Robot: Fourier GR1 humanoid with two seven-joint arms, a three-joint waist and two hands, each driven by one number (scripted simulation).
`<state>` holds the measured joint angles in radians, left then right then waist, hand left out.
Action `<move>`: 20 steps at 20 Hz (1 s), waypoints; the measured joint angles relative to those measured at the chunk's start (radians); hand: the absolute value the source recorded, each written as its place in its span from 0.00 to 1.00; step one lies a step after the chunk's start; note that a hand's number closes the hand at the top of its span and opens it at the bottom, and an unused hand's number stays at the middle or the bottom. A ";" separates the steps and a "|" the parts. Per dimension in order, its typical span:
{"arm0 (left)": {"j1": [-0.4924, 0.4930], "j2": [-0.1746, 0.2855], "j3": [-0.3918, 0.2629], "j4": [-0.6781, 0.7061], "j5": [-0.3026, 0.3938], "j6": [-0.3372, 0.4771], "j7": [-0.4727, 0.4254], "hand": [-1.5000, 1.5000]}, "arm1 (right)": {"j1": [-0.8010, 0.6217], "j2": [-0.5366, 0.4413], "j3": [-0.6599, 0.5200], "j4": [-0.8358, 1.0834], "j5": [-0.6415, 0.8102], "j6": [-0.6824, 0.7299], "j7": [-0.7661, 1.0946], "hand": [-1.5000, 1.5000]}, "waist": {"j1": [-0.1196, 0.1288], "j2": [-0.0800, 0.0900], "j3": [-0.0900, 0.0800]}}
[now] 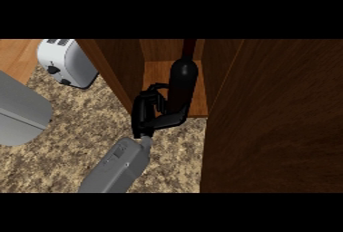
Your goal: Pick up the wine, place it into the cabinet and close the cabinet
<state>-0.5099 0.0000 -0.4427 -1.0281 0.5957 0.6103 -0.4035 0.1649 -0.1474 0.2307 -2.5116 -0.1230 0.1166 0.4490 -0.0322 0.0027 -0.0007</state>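
In the head view, centre of frame: your left hand is curled round the lower body of the wine bottle, gripping it. The fingers are on the bottle's left side and the thumb crosses beneath. The grey forearm runs up to the hand from the lower edge.

The bottle is dark, with its neck toward the top of the frame. It sits inside the open cabinet, over the pale wooden floor and between the two side walls. You cannot tell whether its base rests on that floor, because the thumb hides it.

The cabinet door stands swung open at the right and fills that side of your view.

A white toaster sits just beside the cabinet's left wall, on the speckled stone counter.

At the left edge there is a large grey rounded shape; you cannot tell what it is.
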 measured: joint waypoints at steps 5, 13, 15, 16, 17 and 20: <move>-0.034 0.000 0.009 0.110 0.103 -0.048 -0.083 1.00 | -0.006 0.005 0.001 0.000 -0.002 0.007 0.006 0.00 | -0.004 0.001 0.000; -0.127 0.000 0.016 0.235 0.206 -0.067 -0.118 1.00 | 0.018 0.024 0.025 0.000 -0.001 0.012 0.001 0.00 | -0.003 0.000 0.000; -0.167 0.000 0.021 0.272 0.231 -0.064 -0.119 1.00 | 0.016 0.022 0.008 0.000 -0.002 0.016 0.000 0.00 | -0.005 0.000 0.000; -0.189 0.000 0.029 0.289 0.238 -0.063 -0.114 1.00 | 0.019 0.025 0.006 0.001 -0.003 0.016 -0.002 0.00 | -0.005 0.001 0.000; -0.207 0.000 0.040 0.311 0.241 -0.069 -0.113 1.00 | 0.020 0.025 0.000 0.002 -0.003 0.019 -0.008 0.00 | -0.004 0.001 0.000; -0.258 0.000 0.047 0.366 0.268 -0.062 -0.107 1.00 | 0.045 0.021 -0.014 0.005 -0.006 0.046 -0.039 0.00 | -0.009 0.003 0.001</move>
<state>-0.7680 0.0000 -0.3959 -0.6624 0.8641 0.5480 -0.5103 0.2104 -0.1261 0.2166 -2.5062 -0.1286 0.1629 0.4101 -0.0411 0.0055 -0.0001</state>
